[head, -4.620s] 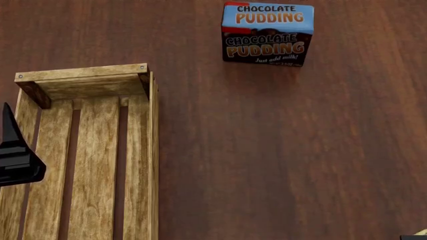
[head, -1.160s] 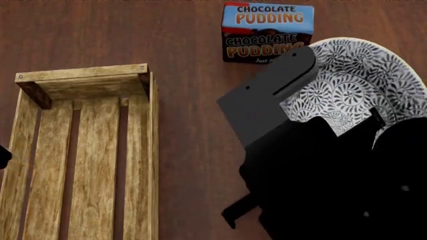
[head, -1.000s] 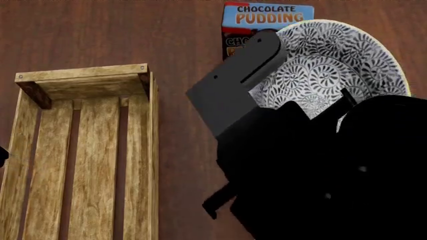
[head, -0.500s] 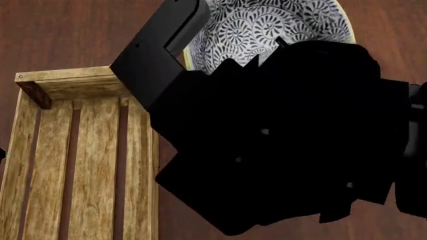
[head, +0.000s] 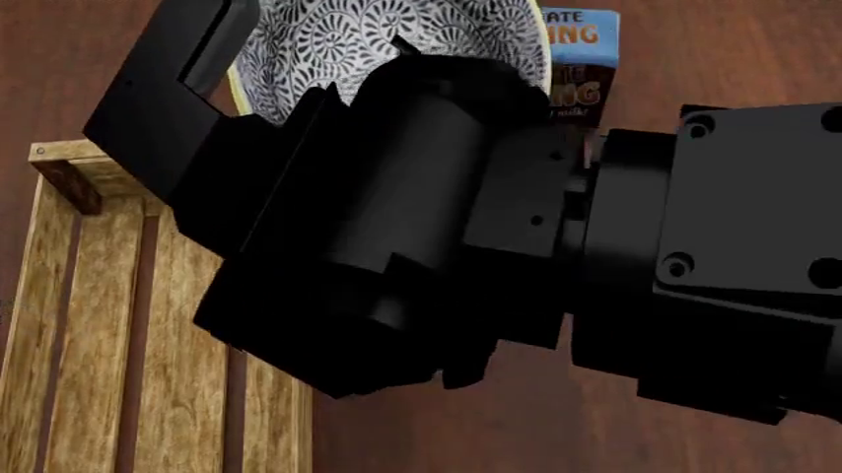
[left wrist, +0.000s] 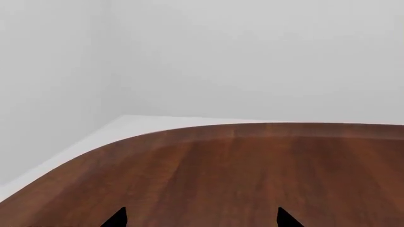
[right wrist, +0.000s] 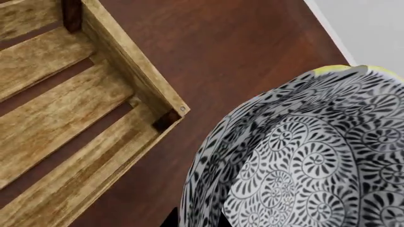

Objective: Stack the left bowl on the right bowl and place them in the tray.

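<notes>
The patterned bowl (head: 394,39) is pinched at its rim by the right gripper (head: 217,69) and held above the table, just beside the tray (right wrist: 75,118), whose long axis runs straight away from the robot.

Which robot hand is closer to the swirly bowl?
The right hand is closer: it is up against the bowl, which fills its wrist view. The left hand shows only bare table, with no bowl near it.
</notes>
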